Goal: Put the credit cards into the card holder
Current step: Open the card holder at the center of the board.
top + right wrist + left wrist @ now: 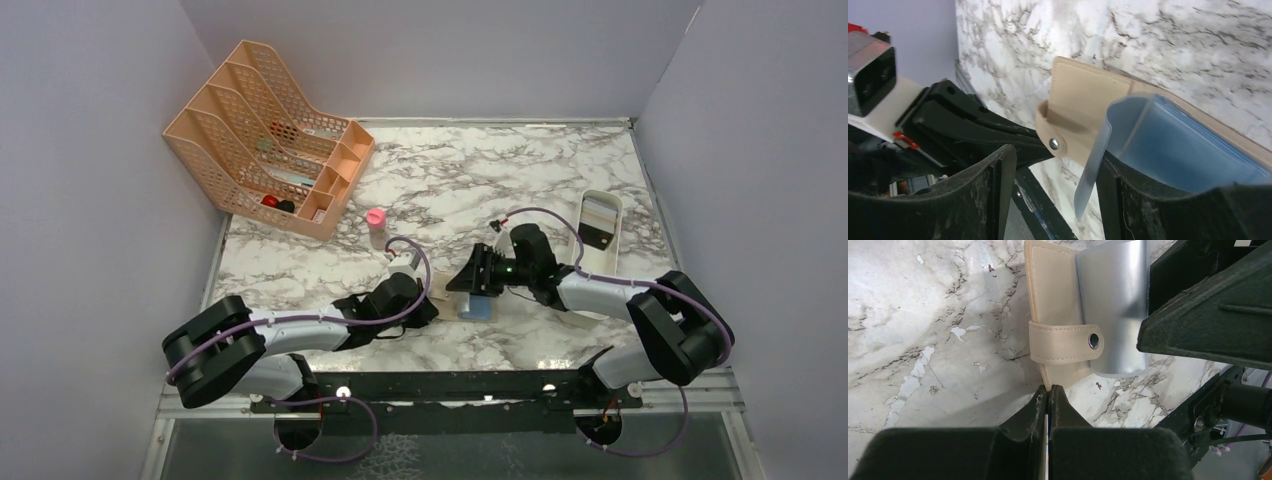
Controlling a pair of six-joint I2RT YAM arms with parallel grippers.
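The tan card holder [1055, 295] lies open on the marble table, snap tab [1065, 342] folded across it, light blue inside [1178, 145] showing. My left gripper [1049, 389] is shut on its near edge and pins it; in the top view it [430, 305] is just left of the card holder [476, 306]. The holder's bluish plastic sleeve stands bowed up. My right gripper [1055, 165] is open around that sleeve's edge [1093, 165], which leans on the right finger [1118, 195]; in the top view it [478, 278] hovers over the card holder.
A long white tray [618, 215] at the right holds a black card [598, 238] and a greyish one [600, 210]. A peach mesh file rack [270, 135] stands at the back left. A small pink-capped bottle [376, 225] stands behind the left gripper.
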